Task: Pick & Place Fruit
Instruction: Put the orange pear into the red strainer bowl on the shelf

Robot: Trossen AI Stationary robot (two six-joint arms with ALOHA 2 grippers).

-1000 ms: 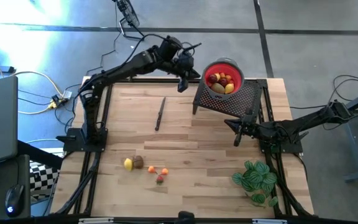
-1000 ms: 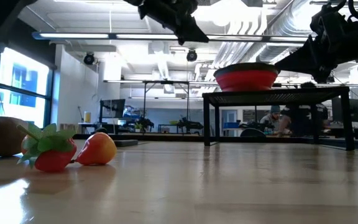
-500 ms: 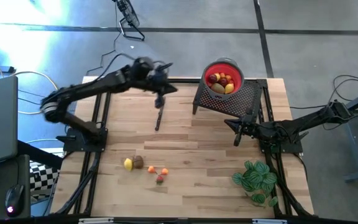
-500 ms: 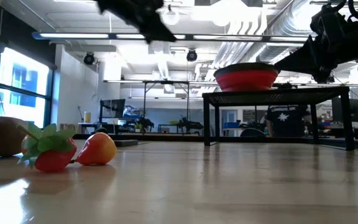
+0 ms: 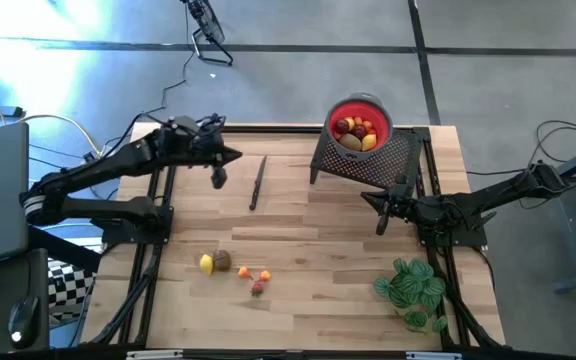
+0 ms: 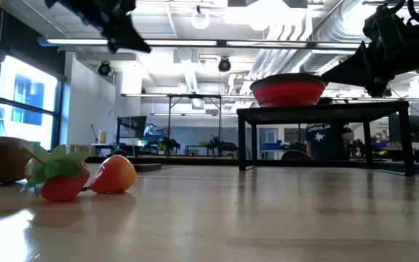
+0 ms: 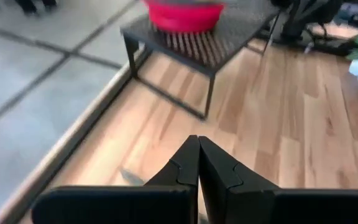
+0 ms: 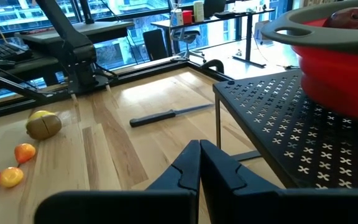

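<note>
Several small fruit lie loose on the wooden table toward its near edge: a yellow one (image 5: 206,264), a brown one (image 5: 222,260), two orange ones (image 5: 244,271) and a red one (image 5: 257,288). Several more fruit (image 5: 356,130) lie in the red bowl (image 5: 372,103), which stands on a black perforated stand (image 5: 393,160) at the far right. My left gripper (image 5: 218,180) hangs shut and empty above the far left of the table, left of the knife (image 5: 258,183). My right gripper (image 5: 383,224) waits shut and empty just in front of the stand.
A thin dark knife (image 8: 166,115) lies on the table between my left gripper and the stand. A green leafy plant (image 5: 413,290) stands at the near right corner. Bare wood (image 5: 318,250) runs across the middle. A person stands in the room behind the stand (image 6: 326,138).
My left gripper has swung from beside the red bowl toward the table's left edge, passing over the knife and sinking a little, shut and empty all the way. The fruit and the bowl have kept their places.
</note>
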